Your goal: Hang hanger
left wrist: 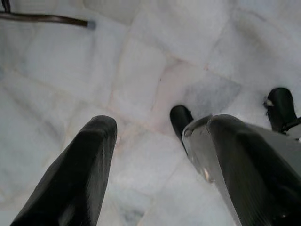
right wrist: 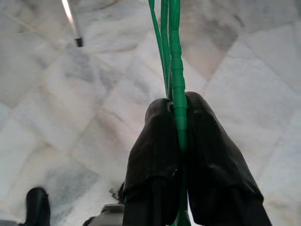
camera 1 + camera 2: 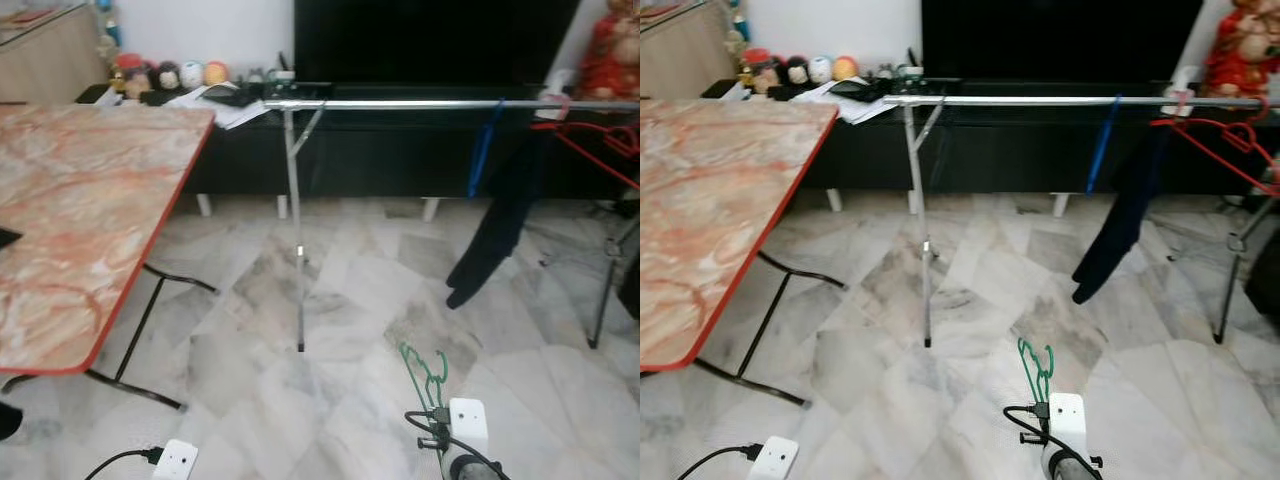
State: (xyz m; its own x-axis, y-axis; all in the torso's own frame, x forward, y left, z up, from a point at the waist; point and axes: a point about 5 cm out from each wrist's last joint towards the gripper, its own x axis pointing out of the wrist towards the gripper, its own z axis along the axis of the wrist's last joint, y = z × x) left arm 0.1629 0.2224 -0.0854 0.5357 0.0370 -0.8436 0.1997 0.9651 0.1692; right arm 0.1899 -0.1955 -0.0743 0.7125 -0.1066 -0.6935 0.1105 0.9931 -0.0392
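Note:
A green wire hanger sticks up from my right gripper, whose two black fingers are shut on its stem. In the eye views the green hanger pokes up low in front of me, above my right wrist. The silver clothes rail runs across ahead at chest height, well beyond the hanger. My left gripper hangs open over bare marble floor, holding nothing.
On the rail hang a blue hanger with a dark garment and red hangers at the right. A marble-topped folding table stands left. A dark TV cabinet lies behind the rail, whose leg stands mid-floor.

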